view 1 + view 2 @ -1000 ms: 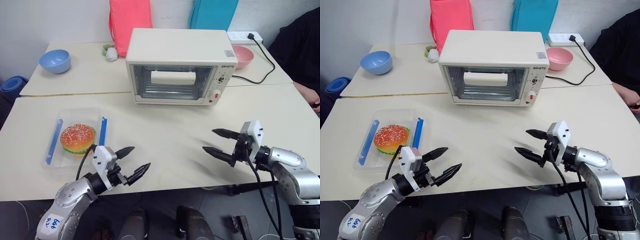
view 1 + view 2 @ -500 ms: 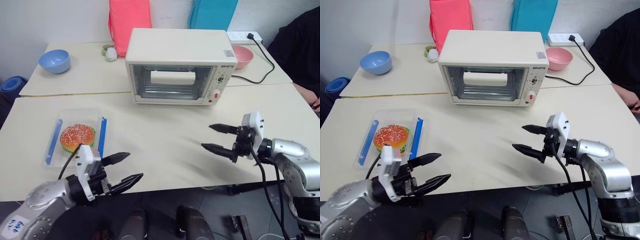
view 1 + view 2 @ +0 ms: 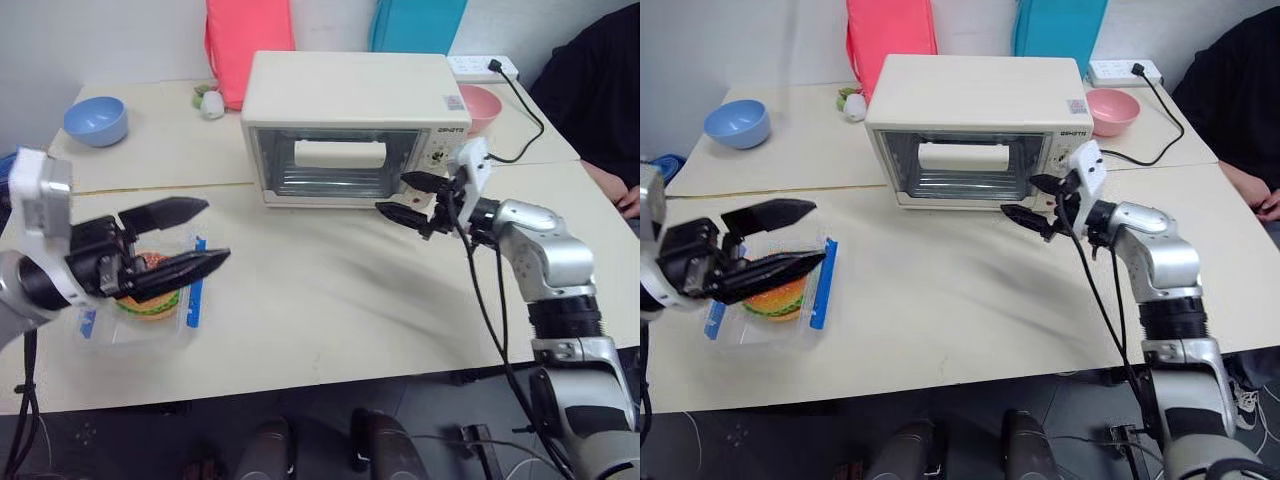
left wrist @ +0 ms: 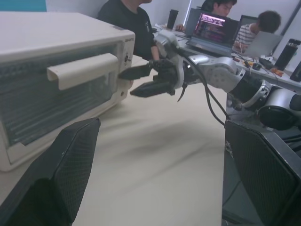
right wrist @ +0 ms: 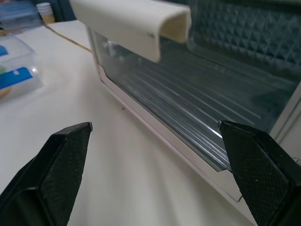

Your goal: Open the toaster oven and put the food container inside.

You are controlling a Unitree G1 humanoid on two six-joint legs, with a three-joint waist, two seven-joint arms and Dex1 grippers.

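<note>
From the head, we see the toaster oven [image 3: 355, 128] shut at the table's [image 3: 330, 290] back, our right gripper [image 3: 408, 196] spread wide before its door. Our left gripper [image 3: 185, 238] hovers, fingers parted and empty, above the food container [image 3: 770, 296]. Our right wrist view shows the oven handle [image 5: 134, 23] close ahead.

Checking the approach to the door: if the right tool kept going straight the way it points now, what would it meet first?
Most likely the glass front door of the boxy cream-white toaster oven, low down, below its white bar handle. The open right tool aims at it, not yet touching; depth is uncertain.
</note>
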